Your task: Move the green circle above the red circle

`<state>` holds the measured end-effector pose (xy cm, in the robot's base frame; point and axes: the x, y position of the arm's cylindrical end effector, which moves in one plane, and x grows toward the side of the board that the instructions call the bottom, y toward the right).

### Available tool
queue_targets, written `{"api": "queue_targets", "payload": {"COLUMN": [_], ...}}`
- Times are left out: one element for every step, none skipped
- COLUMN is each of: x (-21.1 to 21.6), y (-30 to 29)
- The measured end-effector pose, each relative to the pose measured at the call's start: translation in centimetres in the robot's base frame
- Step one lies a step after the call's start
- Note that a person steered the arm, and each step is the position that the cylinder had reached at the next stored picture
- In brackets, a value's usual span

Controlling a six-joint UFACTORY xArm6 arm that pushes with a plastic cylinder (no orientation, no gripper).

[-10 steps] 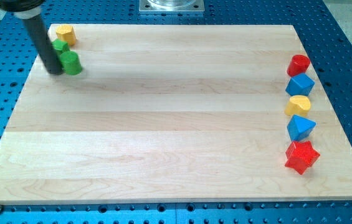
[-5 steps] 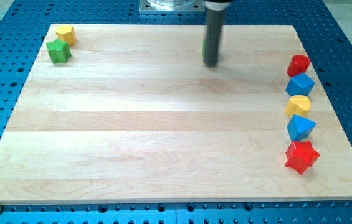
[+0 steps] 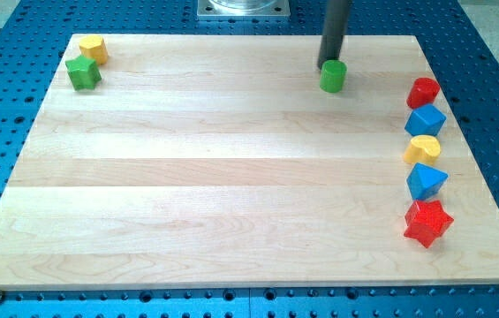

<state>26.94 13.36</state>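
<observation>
The green circle (image 3: 333, 76) is a short smooth cylinder standing upright, its long axis vertical and its flat round face up, in the upper middle-right of the frame on the pale wooden tabletop (image 3: 231, 177). The tip (image 3: 328, 64) of the dark rod touches its upper-left edge. The arm carries no jaws, only this rod. The red circle (image 3: 424, 92) is well apart at the right edge, heading a column: blue block (image 3: 426, 119), yellow block (image 3: 424, 148), another blue block (image 3: 427, 181), red star (image 3: 427, 222). At upper left, a green star (image 3: 82, 72) touches a yellow block (image 3: 94, 48).
</observation>
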Motion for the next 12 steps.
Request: {"api": "queue_targets", "payload": {"x": [-1.5,2.3,3.2,3.2,3.2,3.7,5.1,6.2,5.1,4.0,3.0,2.7], "y": [-5.1,-6.5,-4.9,1.3,5.4,4.0,2.9,3.1,5.6,7.0,7.4,7.9]}}
